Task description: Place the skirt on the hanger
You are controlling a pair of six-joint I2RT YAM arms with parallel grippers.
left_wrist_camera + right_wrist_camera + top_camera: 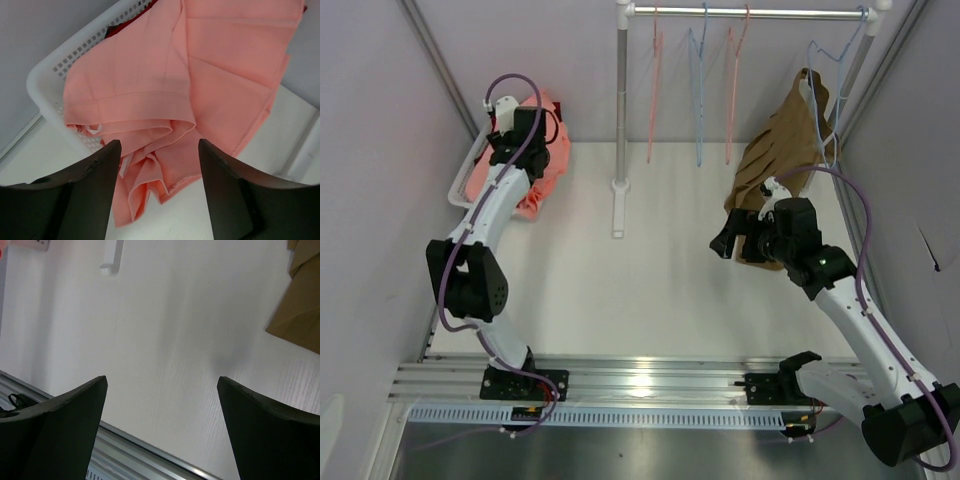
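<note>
— Where is the skirt [200, 90]?
— The soft pleated cloth spills over the rim of a white perforated basket [50, 75], down to the desk [170, 220]. The left gripper [159, 150] is just above it, fingers apart, holding nothing.
— And the right gripper [162, 382]?
— Also apart, above the smooth white desk. The thin triangular wire hangers hang on the metal rail [750, 13].

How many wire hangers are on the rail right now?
4. Along the rail, left to right: left salmon-pink hanger, light-blue hanger, second salmon-pink hanger, then far-right light-blue hanger carrying the brown garment, which may hide another.
</note>
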